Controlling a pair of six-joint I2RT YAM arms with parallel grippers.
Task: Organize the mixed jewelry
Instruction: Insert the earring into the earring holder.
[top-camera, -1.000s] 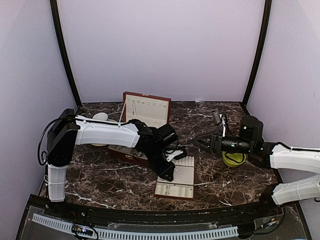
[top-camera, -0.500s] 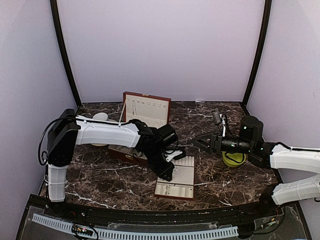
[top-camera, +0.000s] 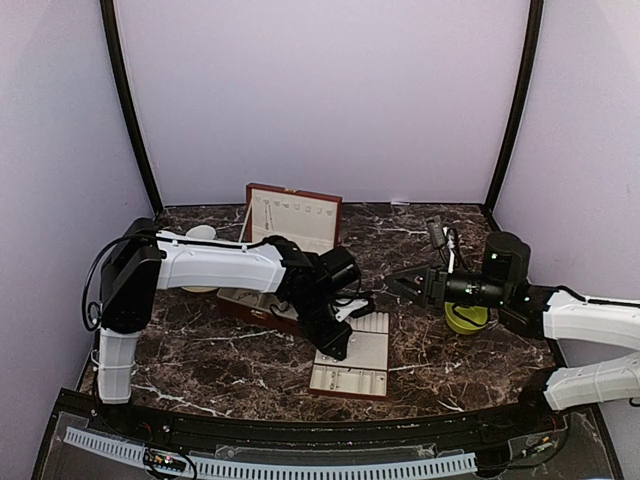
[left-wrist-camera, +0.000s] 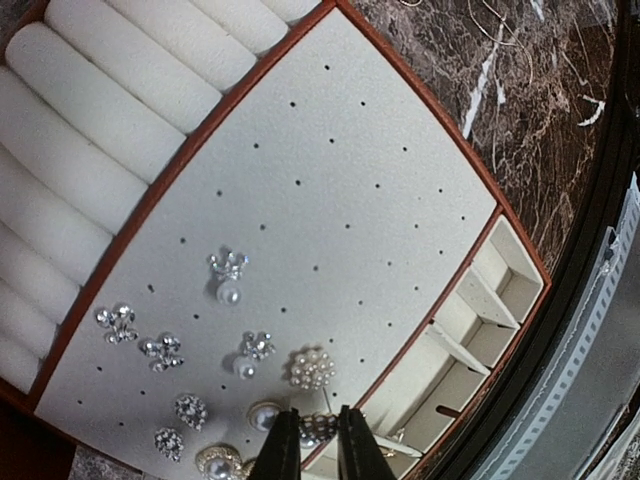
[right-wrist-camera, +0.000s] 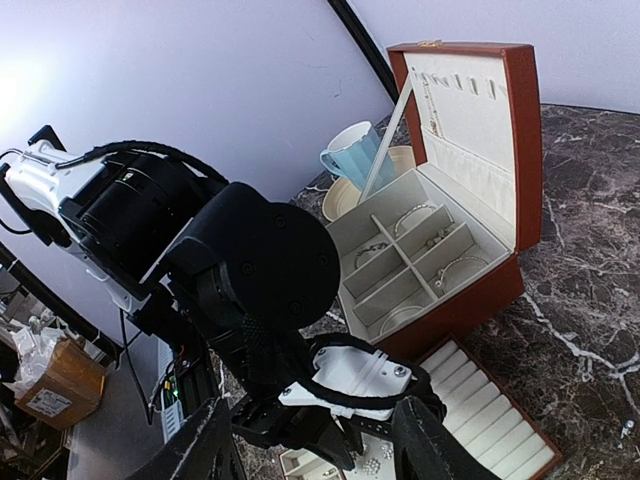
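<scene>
My left gripper is shut on a small pearl-cluster stud earring, its pin pointing up. It hovers low over the near edge of the cream hole-dotted panel of the flat tray. Several studs sit on that panel, among them a pearl cluster and a crown-and-pearl stud. A thin hoop lies on the marble beyond the tray. My right gripper is open and empty in the air, facing the left wrist. Bracelets lie in the box's compartments.
The reddish-brown box stands open behind the tray, lid upright, and also shows in the right wrist view. A pale blue mug stands left of it. A yellow-green object lies under the right arm. Ring rolls fill the tray's far part.
The left arm has shifted very slightly over the tray. The right arm has hardly moved.
</scene>
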